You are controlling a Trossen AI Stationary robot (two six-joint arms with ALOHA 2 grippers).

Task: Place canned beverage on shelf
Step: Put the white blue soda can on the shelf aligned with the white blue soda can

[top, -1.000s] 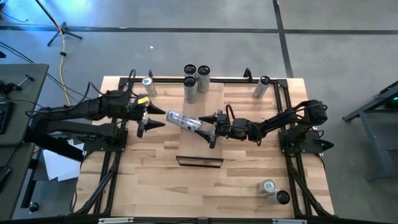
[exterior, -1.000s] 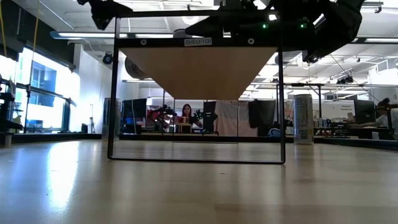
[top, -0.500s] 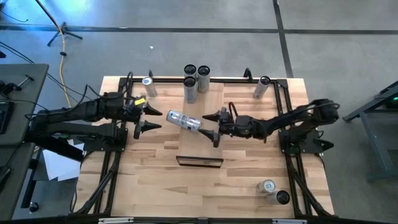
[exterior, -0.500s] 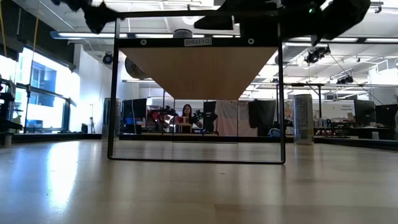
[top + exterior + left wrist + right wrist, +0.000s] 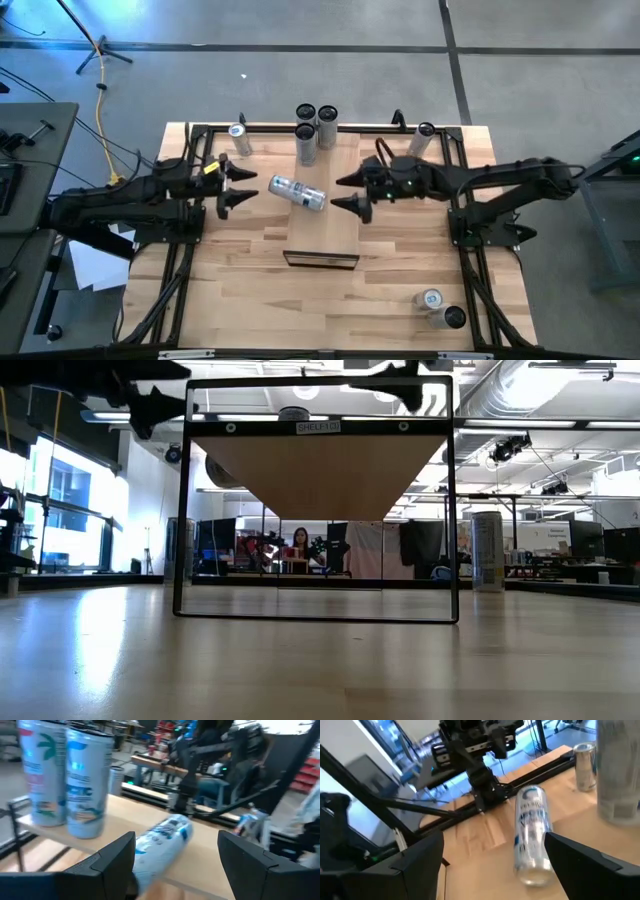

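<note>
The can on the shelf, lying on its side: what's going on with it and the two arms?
The can lies on its side on the shelf, held by neither arm. The left gripper and the right gripper flank it, both with jaws open and empty. Three more cans stand upright at the shelf's far end. So a can is on the shelf, but tipped over rather than standing.

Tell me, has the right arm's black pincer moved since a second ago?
Yes. The right pincer, open, has pulled back rightward off the silver can lying on the pale wooden shelf board.
</note>
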